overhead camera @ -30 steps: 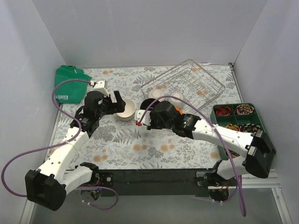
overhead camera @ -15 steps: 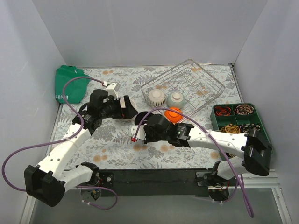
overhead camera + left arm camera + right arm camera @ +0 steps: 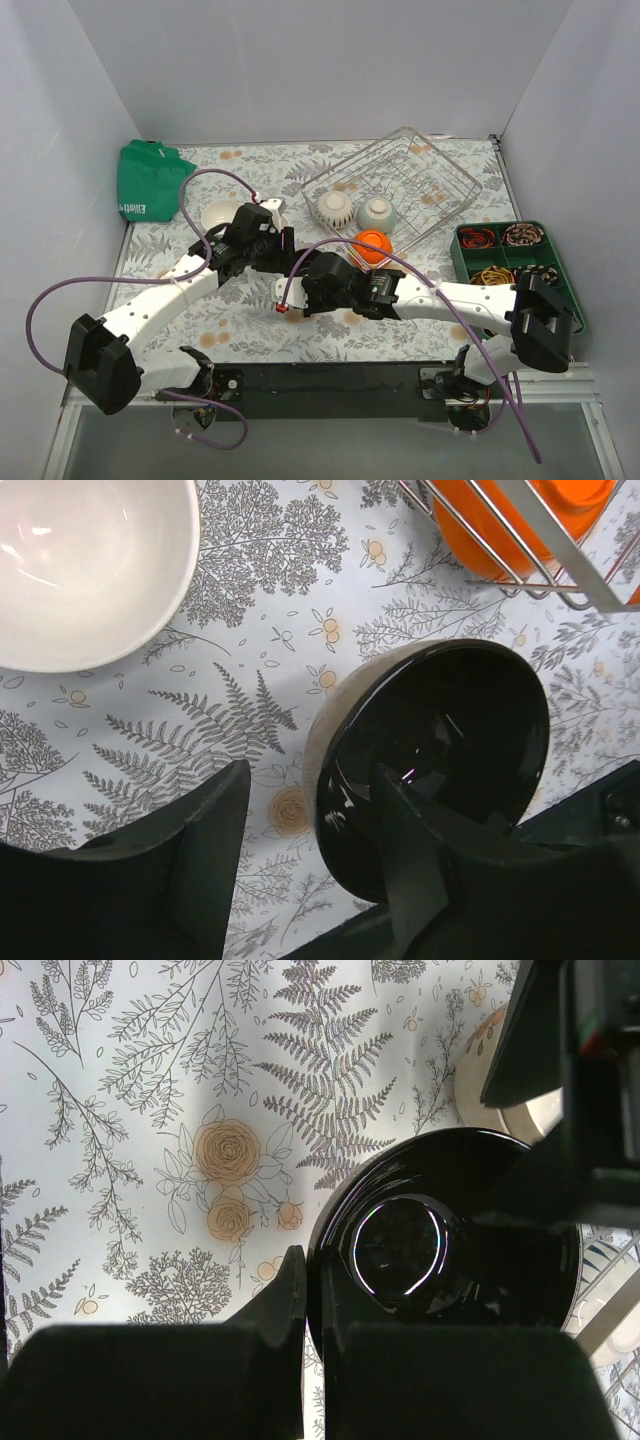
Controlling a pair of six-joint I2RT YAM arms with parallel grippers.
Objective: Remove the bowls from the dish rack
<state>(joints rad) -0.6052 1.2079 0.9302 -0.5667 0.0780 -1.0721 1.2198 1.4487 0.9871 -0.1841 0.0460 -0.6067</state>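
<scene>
A bowl with a glossy black inside (image 3: 440, 750) (image 3: 440, 1250) is tilted just above the floral table. My right gripper (image 3: 312, 1270) (image 3: 303, 272) is shut on its rim. My left gripper (image 3: 312, 780) (image 3: 283, 252) straddles the opposite rim, one finger (image 3: 420, 870) inside and the other (image 3: 200, 860) outside, with a gap still showing at the outer wall. A white bowl (image 3: 80, 560) (image 3: 218, 213) sits upright on the table. The wire dish rack (image 3: 440, 175) holds an orange bowl (image 3: 370, 245) (image 3: 520, 510), a ribbed white bowl (image 3: 335, 208) and a pale bowl (image 3: 378, 211).
A green bag (image 3: 145, 180) lies at the back left corner. A dark green compartment tray (image 3: 545, 262) of trinkets stands at the right edge. The rack's wire corner (image 3: 545, 555) is close beside the black bowl. Grey walls enclose the table.
My right arm carried the black bowl left and nearer, away from the rack. My left arm left the white bowl on the table, swung right to the black bowl, and its jaws narrowed.
</scene>
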